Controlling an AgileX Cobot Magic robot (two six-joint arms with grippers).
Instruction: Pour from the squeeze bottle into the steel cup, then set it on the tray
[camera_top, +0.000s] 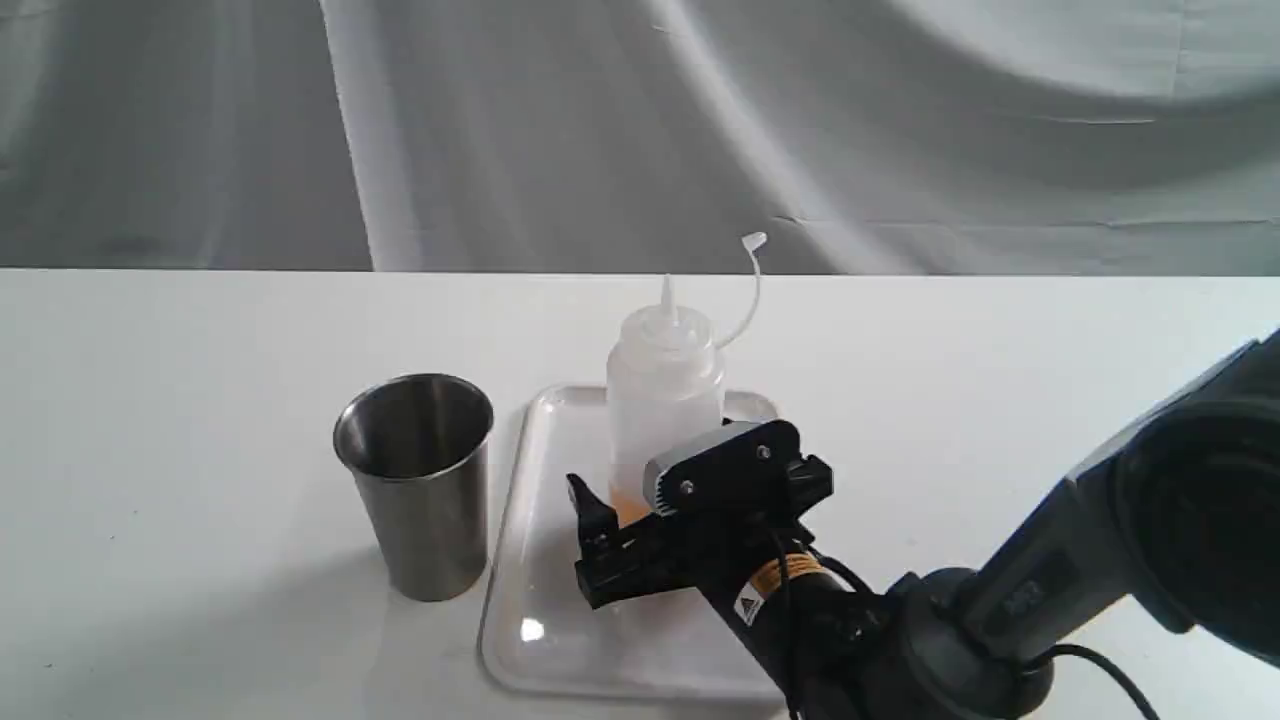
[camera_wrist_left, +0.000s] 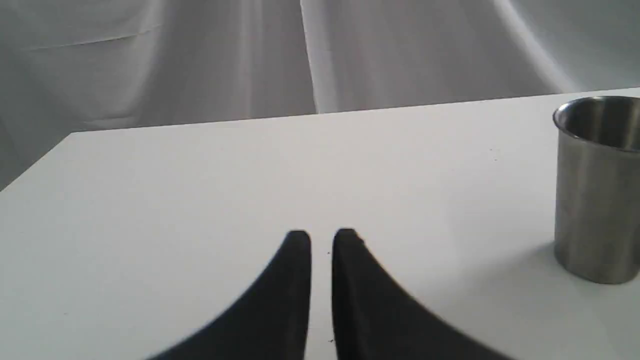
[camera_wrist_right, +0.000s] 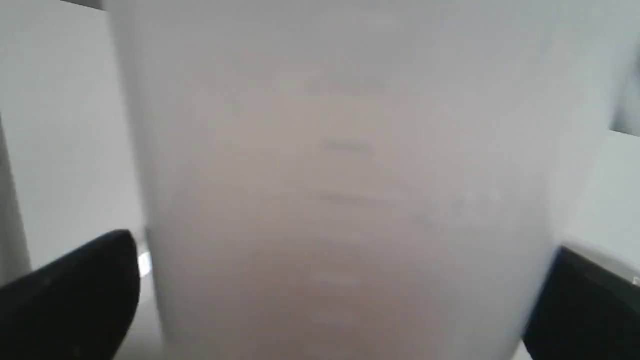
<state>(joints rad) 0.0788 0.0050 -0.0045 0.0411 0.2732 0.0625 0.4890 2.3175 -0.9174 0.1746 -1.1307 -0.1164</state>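
The squeeze bottle stands upright on the far part of the white tray, nozzle up and cap strap curling to the right, with a little amber liquid at its bottom. My right gripper is open and straddles its lower body. In the right wrist view the bottle fills the space between the fingers, with a thin gap on one side. The steel cup stands just left of the tray. My left gripper is shut and empty, off to the left of the cup.
A white table carries everything, and a grey cloth backdrop hangs behind its far edge. The right arm reaches in from the lower right over the tray's near corner.
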